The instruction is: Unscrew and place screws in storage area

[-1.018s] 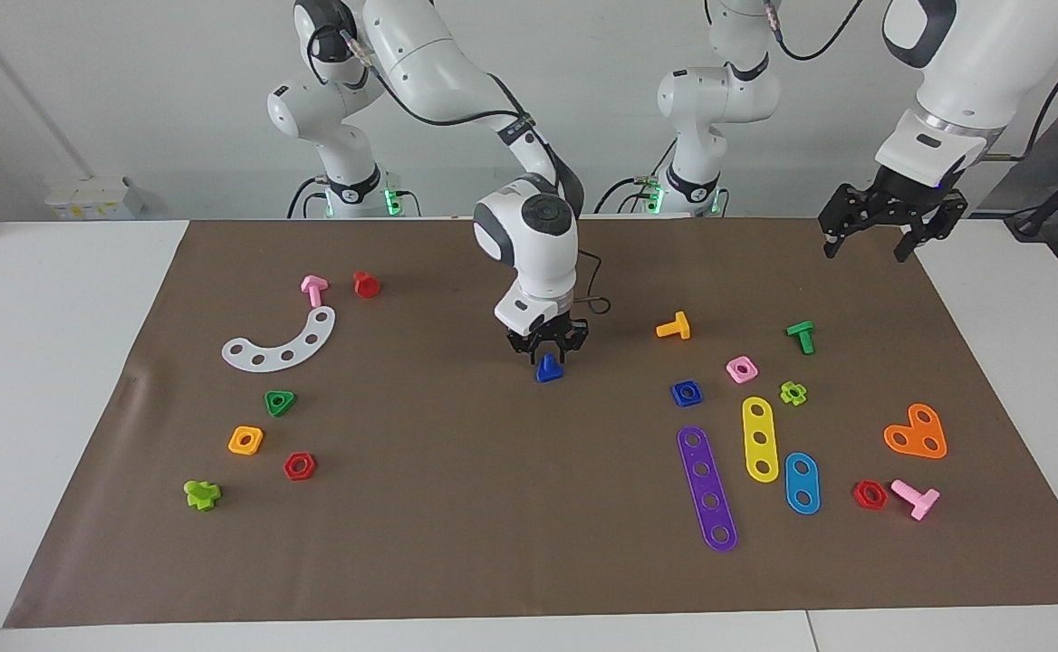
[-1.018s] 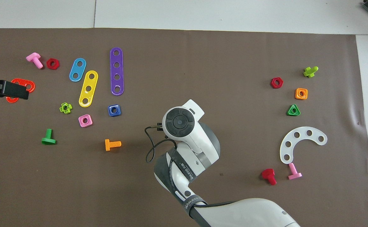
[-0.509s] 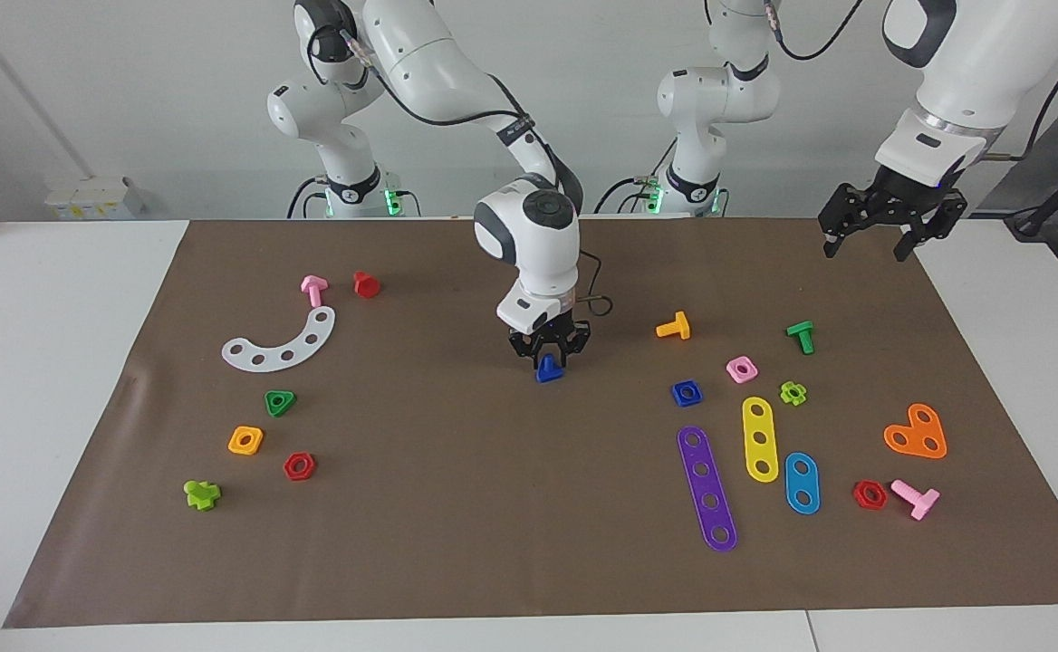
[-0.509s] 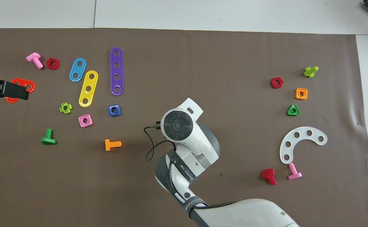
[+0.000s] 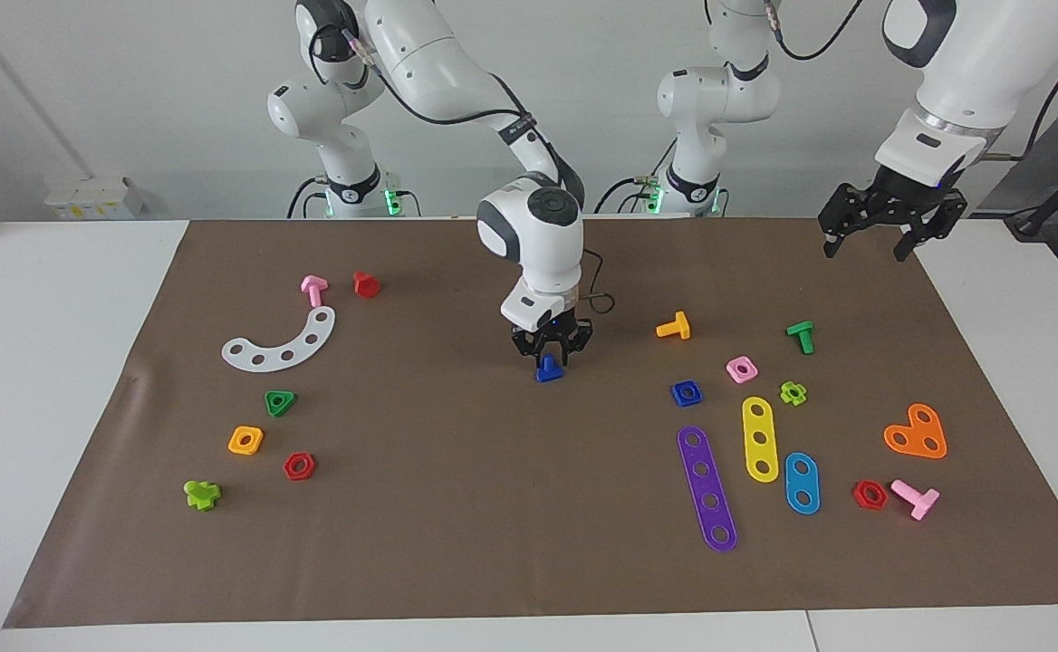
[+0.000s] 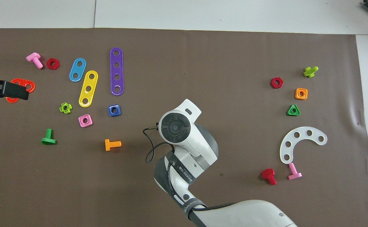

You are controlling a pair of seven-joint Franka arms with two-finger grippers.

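At mid-mat (image 5: 456, 543), the right gripper (image 5: 549, 359) is closing on the blue screw (image 5: 547, 370), upright, triangular head down, shank up.

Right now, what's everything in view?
blue screw: one, mat's middle
bolts, right arm's end: three; pink, red, lime
bolts, left arm's end: three; orange, green, pink
nuts, right arm's end: three; green, orange, red
nuts, left arm's end: four; blue, pink, lime, red
strips: four; white curved, right arm's end; purple, yellow, blue, left arm's
heart plate: one, orange, left arm's end
right gripper: closing on blue screw
left gripper: open, waiting above mat's edge
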